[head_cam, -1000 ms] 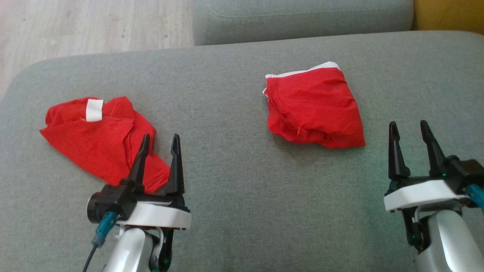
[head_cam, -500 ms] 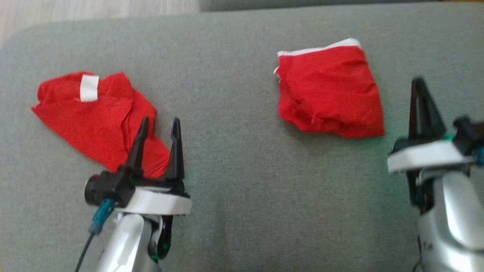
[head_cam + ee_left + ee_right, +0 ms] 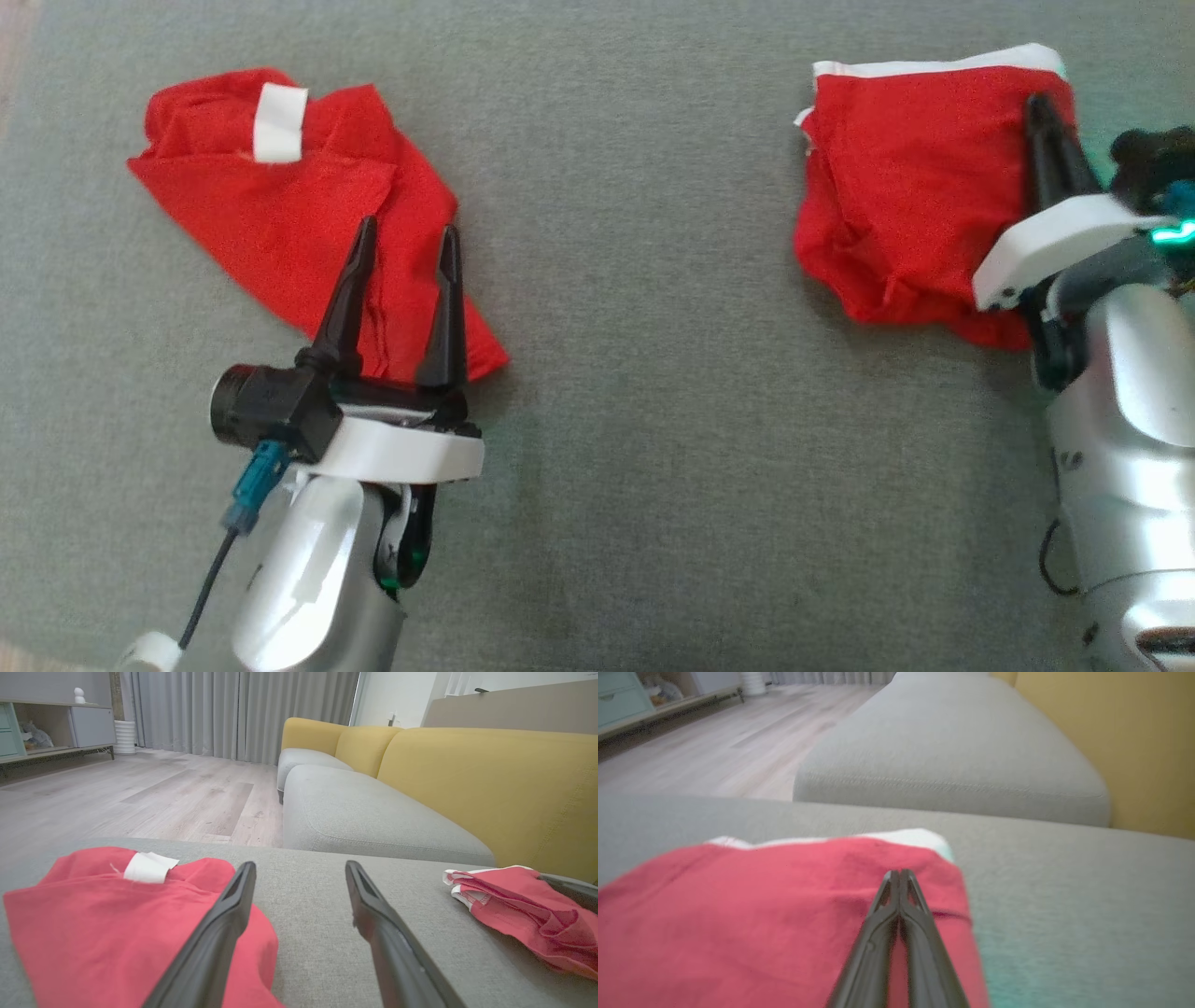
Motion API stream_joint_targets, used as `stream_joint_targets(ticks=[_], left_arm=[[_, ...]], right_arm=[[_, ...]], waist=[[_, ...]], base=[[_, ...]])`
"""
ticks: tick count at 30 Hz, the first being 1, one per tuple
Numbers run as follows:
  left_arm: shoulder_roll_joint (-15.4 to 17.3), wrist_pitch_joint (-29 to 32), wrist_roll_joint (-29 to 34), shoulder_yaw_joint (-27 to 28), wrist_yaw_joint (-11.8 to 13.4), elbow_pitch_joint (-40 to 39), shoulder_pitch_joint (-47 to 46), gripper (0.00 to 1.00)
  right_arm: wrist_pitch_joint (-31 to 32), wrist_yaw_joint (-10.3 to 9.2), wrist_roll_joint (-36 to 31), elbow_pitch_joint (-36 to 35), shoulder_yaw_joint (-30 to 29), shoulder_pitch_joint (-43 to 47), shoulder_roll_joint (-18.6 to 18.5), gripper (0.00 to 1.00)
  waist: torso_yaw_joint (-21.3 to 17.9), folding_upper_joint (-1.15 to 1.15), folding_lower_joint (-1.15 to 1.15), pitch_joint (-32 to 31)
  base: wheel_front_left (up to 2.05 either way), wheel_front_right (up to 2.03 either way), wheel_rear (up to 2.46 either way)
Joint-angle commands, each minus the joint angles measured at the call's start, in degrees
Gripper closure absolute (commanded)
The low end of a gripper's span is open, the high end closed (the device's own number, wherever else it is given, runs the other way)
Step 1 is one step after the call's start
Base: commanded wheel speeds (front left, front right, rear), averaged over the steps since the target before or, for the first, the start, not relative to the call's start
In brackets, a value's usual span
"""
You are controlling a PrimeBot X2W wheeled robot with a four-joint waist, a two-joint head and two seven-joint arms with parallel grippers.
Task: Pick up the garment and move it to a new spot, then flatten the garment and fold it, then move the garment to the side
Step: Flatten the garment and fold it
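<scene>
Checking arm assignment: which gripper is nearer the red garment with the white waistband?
Right. The right gripper, shut, is over the right part of the white-banded garment; the left gripper, open, is across the cushion, over the tagged garment.

The left end effector (image 3: 409,226) has two long, tapering black fingers (image 3: 345,299) set in a white collar (image 3: 401,453) above a glossy silver forearm (image 3: 308,569). A black cylindrical housing (image 3: 257,401) sits on its left side — a teal connector (image 3: 257,481) and a dark cable (image 3: 201,607) run from it. The right end effector (image 3: 1038,103) is built alike, with a green light (image 3: 1172,233) by its collar.
</scene>
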Motion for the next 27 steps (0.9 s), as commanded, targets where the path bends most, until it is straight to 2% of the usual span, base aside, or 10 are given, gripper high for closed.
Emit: stream_joint_targets(ticks=[1,6,13,17,23,27], left_arm=[[0.5,-0.3,-0.1,1.3,0.2,-1.9,-1.4,0.00],[0.5,-0.3,-0.5,1.2,0.6,-1.8,-1.6,0.00],[0.5,-0.3,-0.7,1.1,0.7,-1.6,-0.7,0.00],[0.5,-0.3,-0.9,0.7,0.9,-1.9,-0.3,0.00],[0.5,-0.3,-1.0,0.1,0.9,-2.0,-0.3,0.00],[0.5,-0.3,-0.9,0.5,1.0,-1.7,0.1,0.00]], right_arm=[[-0.1,-0.04,-0.3,-1.2,1.4,-0.8,0.2,1.00],[-3.5,-0.04,-1.3,5.5,2.3,-2.8,1.0,1.00],[-8.3,-0.04,0.1,7.0,8.0,-3.8,3.9,1.00],[-8.7,-0.04,1.3,8.2,12.1,-3.7,4.6,1.00],[-5.8,-0.04,2.9,14.8,17.3,-3.6,4.8,1.00],[-6.8,-0.04,4.2,16.8,19.2,-4.1,4.9,1.00]], waist=[[0.6,0.00,-0.01,0.4],[0.6,0.00,-0.01,-0.4],[-0.5,0.00,-0.01,-3.0],[-0.7,0.00,-0.01,-3.4],[-0.3,0.00,-0.01,-3.3],[-0.5,0.00,-0.01,-4.0]], base=[[0.00,0.00,0.00],[0.00,0.00,0.00],[0.00,0.00,0.00],[0.00,0.00,0.00],[0.00,0.00,0.00],[0.00,0.00,0.00]])
